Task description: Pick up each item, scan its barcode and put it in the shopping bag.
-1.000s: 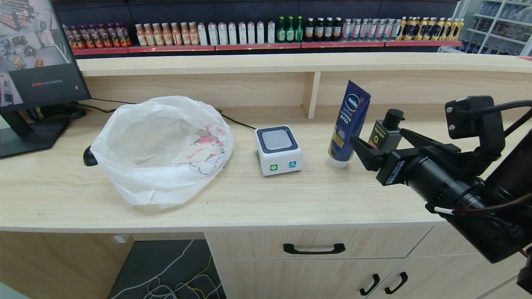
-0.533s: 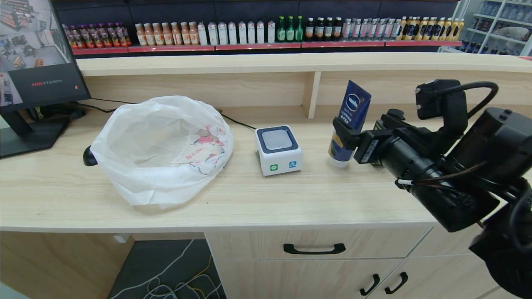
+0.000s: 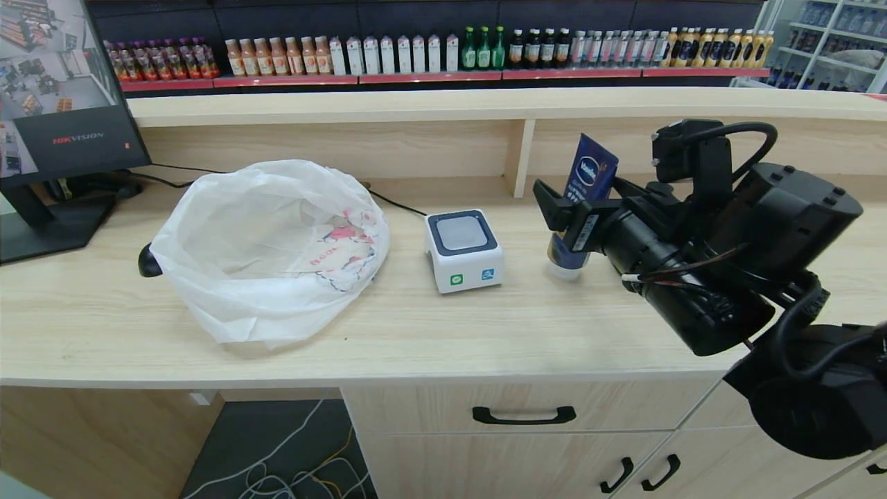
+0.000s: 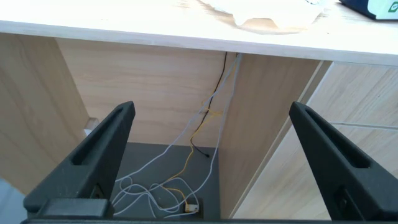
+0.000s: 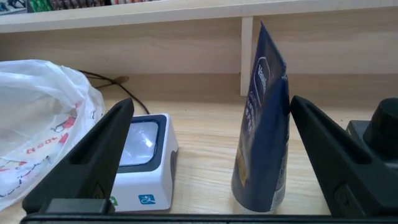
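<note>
The task is judged to be at its very beginning. The blue tube (image 3: 585, 181) is seen standing on its cap on the counter (image 3: 485, 326), to the right of the scanner (image 3: 463, 249) and not yet lifted. The right gripper (image 5: 211, 109) is held wide open at the level of the tube, which lies between the two fingers but closer to one of them; no contact is seen. A dark item (image 5: 380, 134) is partly seen just beside the tube; it is possibly a pump bottle, but too much of it is hidden to be sure. The shopping bag (image 3: 270, 249) lies open on the far side of the scanner, and nothing is seen inside it. The left gripper (image 4: 211, 112) is held open below the counter edge, with nothing in it. All scanning and bagging is left to be done.
</note>
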